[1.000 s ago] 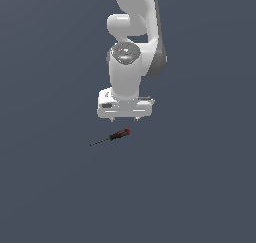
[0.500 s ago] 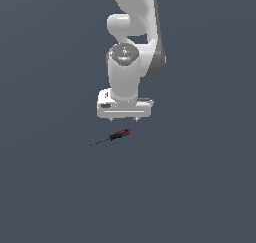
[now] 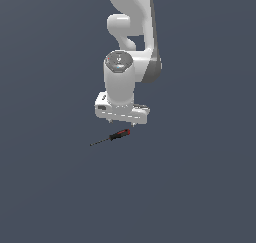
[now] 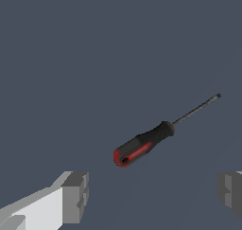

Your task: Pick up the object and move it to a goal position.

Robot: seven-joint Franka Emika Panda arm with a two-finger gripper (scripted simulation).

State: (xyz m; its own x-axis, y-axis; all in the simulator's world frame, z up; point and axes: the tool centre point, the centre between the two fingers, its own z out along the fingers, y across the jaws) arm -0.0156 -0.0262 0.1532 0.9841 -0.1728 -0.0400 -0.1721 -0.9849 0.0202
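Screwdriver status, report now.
Gripper open, empty, above the surface. Screwdriver lying flat, untouched, not between the fingers. Nothing in the way.

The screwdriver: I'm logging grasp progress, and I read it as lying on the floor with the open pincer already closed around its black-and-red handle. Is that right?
Not quite. The screwdriver does lie on the floor, but the pincer is open and not around the handle: in the wrist view both fingers stand wide apart, clear of it. The exterior view shows the pincer above it.

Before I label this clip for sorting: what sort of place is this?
Likely a bare simulated test scene: a flat, featureless grey floor, one white arm with open fingers, and a lone screwdriver.
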